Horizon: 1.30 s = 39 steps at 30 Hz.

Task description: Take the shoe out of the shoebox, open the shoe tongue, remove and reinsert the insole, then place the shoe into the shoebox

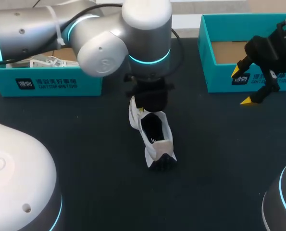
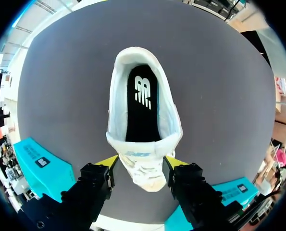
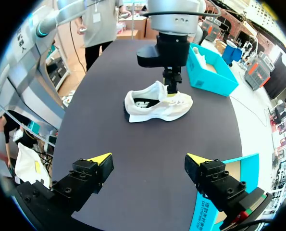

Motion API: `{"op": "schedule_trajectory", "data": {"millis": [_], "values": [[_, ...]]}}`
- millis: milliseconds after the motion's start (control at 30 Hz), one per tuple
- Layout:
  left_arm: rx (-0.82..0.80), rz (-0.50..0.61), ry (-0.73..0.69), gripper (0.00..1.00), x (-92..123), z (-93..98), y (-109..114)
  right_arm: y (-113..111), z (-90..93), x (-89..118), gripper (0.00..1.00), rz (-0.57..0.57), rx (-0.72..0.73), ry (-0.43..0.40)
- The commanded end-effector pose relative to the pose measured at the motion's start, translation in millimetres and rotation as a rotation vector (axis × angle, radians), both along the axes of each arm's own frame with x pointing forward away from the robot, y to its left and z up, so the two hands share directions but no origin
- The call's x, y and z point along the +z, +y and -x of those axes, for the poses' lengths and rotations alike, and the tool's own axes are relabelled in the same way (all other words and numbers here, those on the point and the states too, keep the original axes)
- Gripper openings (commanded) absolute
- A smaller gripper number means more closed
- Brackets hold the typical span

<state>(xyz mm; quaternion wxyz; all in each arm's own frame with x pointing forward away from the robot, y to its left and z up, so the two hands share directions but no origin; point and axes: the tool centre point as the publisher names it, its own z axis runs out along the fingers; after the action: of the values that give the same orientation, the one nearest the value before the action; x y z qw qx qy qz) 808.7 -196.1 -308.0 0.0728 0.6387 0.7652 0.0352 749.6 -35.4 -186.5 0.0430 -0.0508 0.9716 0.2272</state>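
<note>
a dark, matte table (image 1: 85,159) fills the scene, its surface a plain charcoal. at its far left corner, inside a teal box (image 1: 46,84), lies a white shoe. much of it is hidden, so its make is unclear.

A white shoe (image 3: 157,107) with a black insole (image 2: 142,115) — teal shoebox (image 1: 219,77), black table (image 1: 94,159).

Dark table (image 1: 85,159), white shoe (image 1: 163,139) upright mid-table, teal left shoebox (image 1: 51,82) and right shoebox (image 1: 219,77) along far edge
</note>
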Motion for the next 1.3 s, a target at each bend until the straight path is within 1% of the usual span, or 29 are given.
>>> {"op": "schedule_trajectory", "data": {"millis": [33,100,167,233,433,533,633,767,933,1300], "values": [[-0.008,0.0,0.007,0.57,-2.6,4.1,1.2,0.9,-1.2,-0.3,1.0,0.004,-0.001,0.002],[-0.015,-0.001,0.014,0.56,-4.0,7.5,2.7,0.9,-1.2,-0.3,1.0,0.004,-0.001,0.002],[-0.018,-0.003,0.016,0.5,-4.7,10.0,4.3,0.9,-1.2,-0.3,1.0,0.004,-0.001,0.002],[-0.019,-0.004,0.019,0.48,-5.0,11.0,5.3,0.9,-1.2,-0.3,1.0,0.004,-0.001,0.002],[-0.015,-0.001,0.019,0.44,-4.1,12.3,8.4,0.9,-1.2,-0.3,1.0,0.004,-0.001,0.002],[-0.012,0.0,0.018,0.47,-4.6,12.5,9.6,0.9,-1.2,-0.3,1.0,0.004,-0.001,0.002],[-0.013,-0.002,0.021,0.47,-7.1,14.9,10.0,0.9,-1.2,-0.3,1.0,0.004,-0.001,0.002],[-0.025,-0.01,0.036,0.47,-13.0,22.0,7.7,0.9,-1.2,-0.3,1.0,0.004,-0.001,0.002],[-0.039,-0.013,0.042,0.47,-14.2,28.5,5.6,0.9,-1.2,-0.3,1.0,0.004,-0.001,0.002],[-0.046,-0.025,0.043,0.46,-19.9,31.4,4.0,0.9,-1.2,-0.3,1.0,0.004,-0.001,0.002]]}}
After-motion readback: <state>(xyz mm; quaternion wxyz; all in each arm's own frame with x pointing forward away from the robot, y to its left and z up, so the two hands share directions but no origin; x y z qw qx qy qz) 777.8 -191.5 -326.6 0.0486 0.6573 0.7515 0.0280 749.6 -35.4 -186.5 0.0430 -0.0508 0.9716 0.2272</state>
